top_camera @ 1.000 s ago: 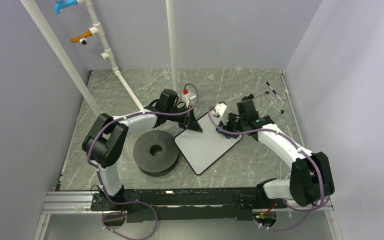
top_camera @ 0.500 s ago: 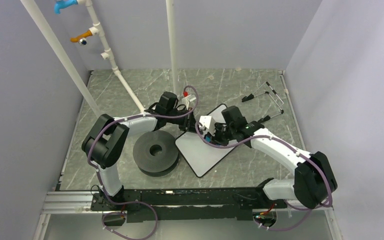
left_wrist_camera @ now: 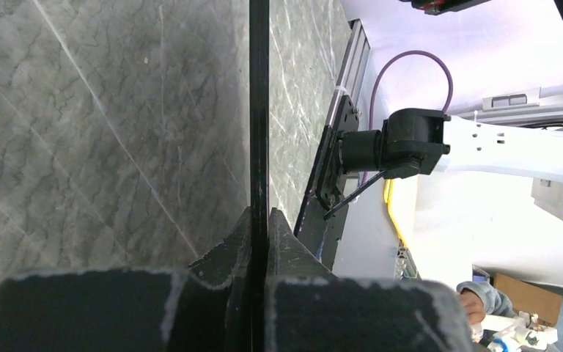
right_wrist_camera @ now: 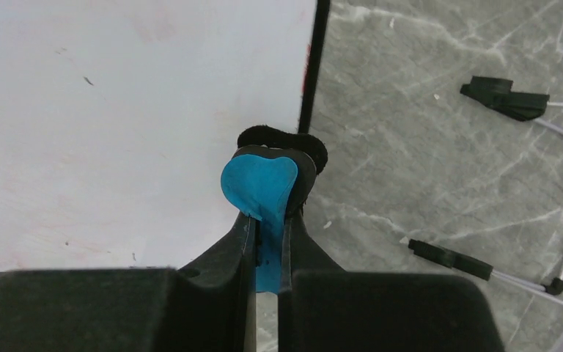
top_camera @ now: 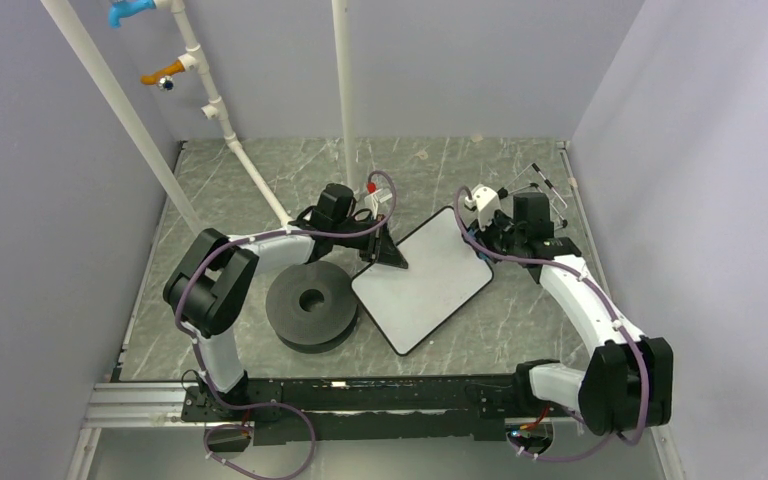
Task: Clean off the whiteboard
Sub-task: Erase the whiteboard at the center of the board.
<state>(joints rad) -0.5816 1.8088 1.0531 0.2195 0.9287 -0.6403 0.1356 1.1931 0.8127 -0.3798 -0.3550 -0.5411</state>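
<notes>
1. The whiteboard [top_camera: 422,283] is held tilted over the grey marble-patterned table [top_camera: 260,180], turned so that its corners point like a diamond, just right of the black disc [top_camera: 335,312].
2. Its surface looks almost clean. The right wrist view shows only faint pinkish smears and a few small specks on the white.
3. The left gripper [top_camera: 390,255] is at the board's far-left edge. In the left wrist view its fingers [left_wrist_camera: 278,235] are pressed together on the thin black edge of the board, which is seen edge-on.
4. The right gripper [top_camera: 484,238] is over the board's right corner, on the opposite side from the left gripper.
5. In the right wrist view the right gripper is pinching a blue-and-black eraser [right_wrist_camera: 260,187], its blue body between the jaws and its black felt pad facing away.
6. The eraser's felt pad sits right at the board's black right edge, partly over the table.
7. Thin wire legs with black tips [right_wrist_camera: 447,256] lie on the table to the right of the board, apart from it.
</notes>
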